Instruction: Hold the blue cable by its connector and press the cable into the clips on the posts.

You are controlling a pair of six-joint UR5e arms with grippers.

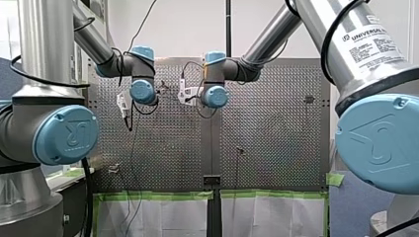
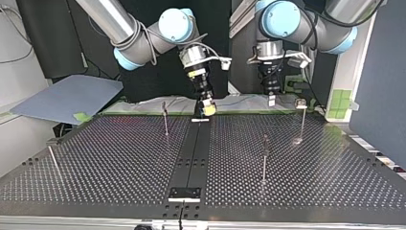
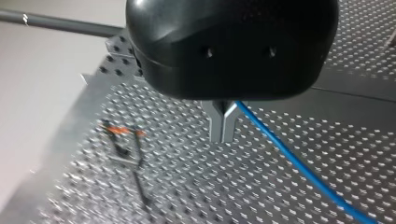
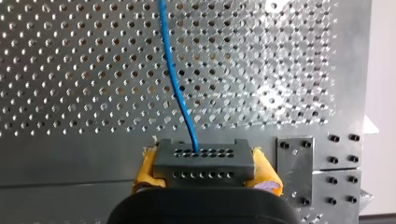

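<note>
In the right wrist view my right gripper (image 4: 201,173) is shut on a grey connector block (image 4: 201,157), clamped between its yellow pads (image 4: 145,169). The blue cable (image 4: 173,74) leaves the block and runs ahead over the perforated table. My left gripper (image 3: 222,136) has its metal fingers (image 3: 215,122) pressed together on the blue cable (image 3: 289,158), which trails off beside them. A post with a clip (image 3: 122,140) stands ahead of it. In the top view my right gripper (image 2: 207,108) and my left gripper (image 2: 271,99) hang at the table's far edge, near posts (image 2: 165,117) (image 2: 301,120).
More thin posts (image 2: 265,153) (image 2: 52,160) stand on the perforated table (image 2: 110,163). A black strip (image 2: 194,148) runs down its middle to a small plate (image 2: 184,193). A grey-blue sheet (image 2: 67,98) lies off the far left corner in the top view.
</note>
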